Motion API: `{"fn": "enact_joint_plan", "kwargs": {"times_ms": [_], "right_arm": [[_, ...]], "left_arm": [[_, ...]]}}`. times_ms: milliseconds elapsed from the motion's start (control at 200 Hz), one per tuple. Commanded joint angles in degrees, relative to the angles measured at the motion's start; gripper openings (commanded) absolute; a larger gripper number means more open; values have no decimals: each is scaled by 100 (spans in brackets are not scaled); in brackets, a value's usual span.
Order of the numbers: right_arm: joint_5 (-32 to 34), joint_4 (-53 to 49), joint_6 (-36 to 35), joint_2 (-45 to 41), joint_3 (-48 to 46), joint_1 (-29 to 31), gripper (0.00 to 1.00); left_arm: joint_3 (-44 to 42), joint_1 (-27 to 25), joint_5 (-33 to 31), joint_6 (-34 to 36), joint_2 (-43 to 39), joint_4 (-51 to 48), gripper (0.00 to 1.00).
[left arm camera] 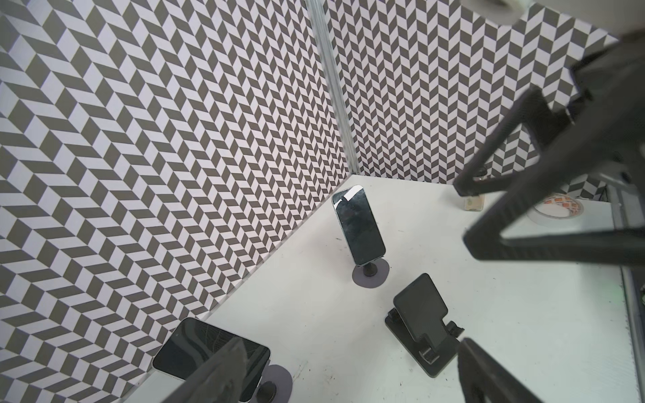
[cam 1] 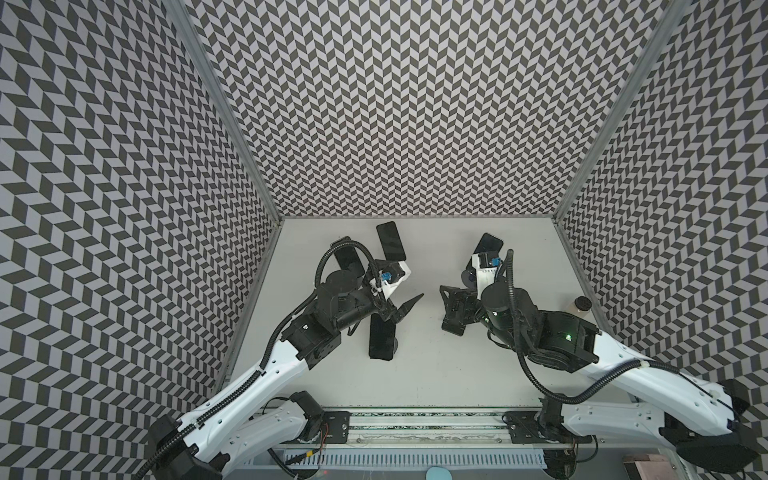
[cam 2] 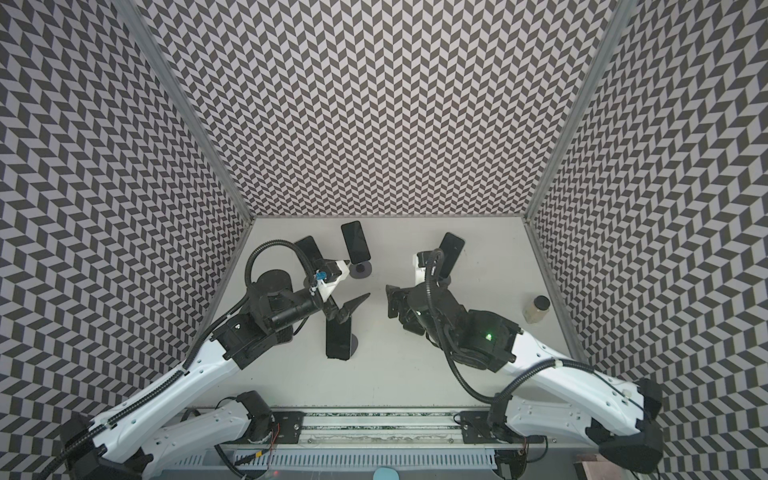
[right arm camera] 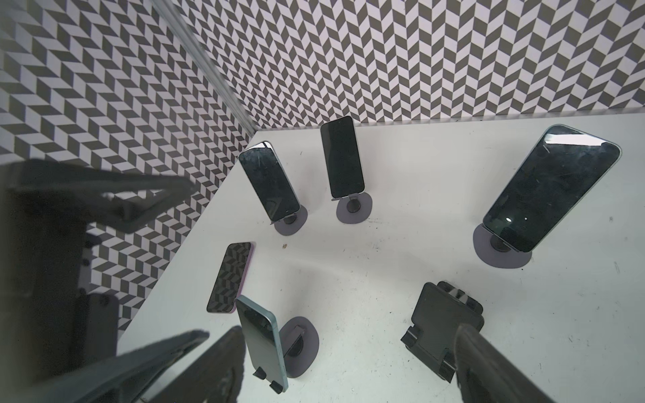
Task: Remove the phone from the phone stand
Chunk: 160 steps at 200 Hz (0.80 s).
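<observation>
Both hands hang released over the middle of the bench (cam 1: 478,374), facing each other: the left hand (cam 1: 409,308) and the right hand (cam 1: 446,309) have their jaws spread wide with nothing between them. Close by the right hand a black folding stand (right arm camera: 443,321) stands empty. Just near of the left hand a teal phone (cam 1: 382,338) leans on a round-based stand. The purple-edged phone (right arm camera: 230,277) lies flat on the bench beside the left wall, off any stand. Farther back, a far-left phone (cam 1: 347,257), a middle phone (cam 1: 390,241) and a far-right phone (cam 1: 488,243) lean on stands. A jar (cam 1: 582,307) sits by the right wall.
</observation>
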Motion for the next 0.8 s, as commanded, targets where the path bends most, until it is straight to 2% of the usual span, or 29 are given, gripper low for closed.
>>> {"fn": "enact_joint_plan", "kwargs": {"times_ms": [0,105,200,386,546,796], "right_arm": [[-186,215,123,-31,-36,-220,91],[-367,201,102,82,-68,-403,92],[-451,104,49,261,1,-465,100],[-279,-227,650,587,174,-519,99],[-274,-457,1452,845,256,-547,99],[-306,-517,2028,838,64,-555,100]], "left_arm": [[-248,-9,213,279,-407,212,100],[-462,-8,288,401,-712,277,100],[-454,-12,348,494,-816,121,100],[-208,-12,313,545,-847,-392,100],[28,-9,-29,3,-847,-655,99],[518,-20,256,-775,-747,-1135,96]]}}
